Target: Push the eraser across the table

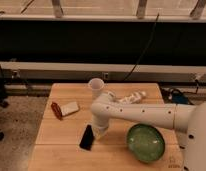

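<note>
The eraser [87,137] is a small flat black block lying on the light wooden table [61,130], near the front left of middle. My white arm reaches in from the right. My gripper [100,132] points down at the table right beside the eraser's right edge, touching or nearly touching it. The arm's wrist hides the gripper's tips.
A white cup [96,88] stands at the table's back middle. A white block with a red-brown piece [65,109] lies at the left. A green bowl [146,142] sits at the front right. A white tube-like object [132,98] lies behind the arm.
</note>
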{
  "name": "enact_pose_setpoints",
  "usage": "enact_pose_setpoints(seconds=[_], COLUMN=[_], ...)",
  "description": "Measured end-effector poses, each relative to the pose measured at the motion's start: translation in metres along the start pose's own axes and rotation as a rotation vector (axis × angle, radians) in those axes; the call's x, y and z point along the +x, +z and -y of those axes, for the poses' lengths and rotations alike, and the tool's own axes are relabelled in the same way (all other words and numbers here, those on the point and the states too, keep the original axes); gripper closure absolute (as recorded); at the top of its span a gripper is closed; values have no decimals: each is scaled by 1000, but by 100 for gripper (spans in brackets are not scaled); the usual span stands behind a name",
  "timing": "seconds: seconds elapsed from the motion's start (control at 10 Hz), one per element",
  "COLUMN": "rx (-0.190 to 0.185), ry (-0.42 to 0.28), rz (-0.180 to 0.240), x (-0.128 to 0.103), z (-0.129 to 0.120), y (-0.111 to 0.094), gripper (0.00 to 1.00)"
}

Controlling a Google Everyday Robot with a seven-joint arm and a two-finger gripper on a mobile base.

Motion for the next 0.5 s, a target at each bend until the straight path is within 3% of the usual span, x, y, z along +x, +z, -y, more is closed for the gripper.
enact_pose_setpoints(seconds=[0.5], rx=[5], ry=[-59], rz=[17], x=[-10], z=[20], y=[9], gripper=[100])
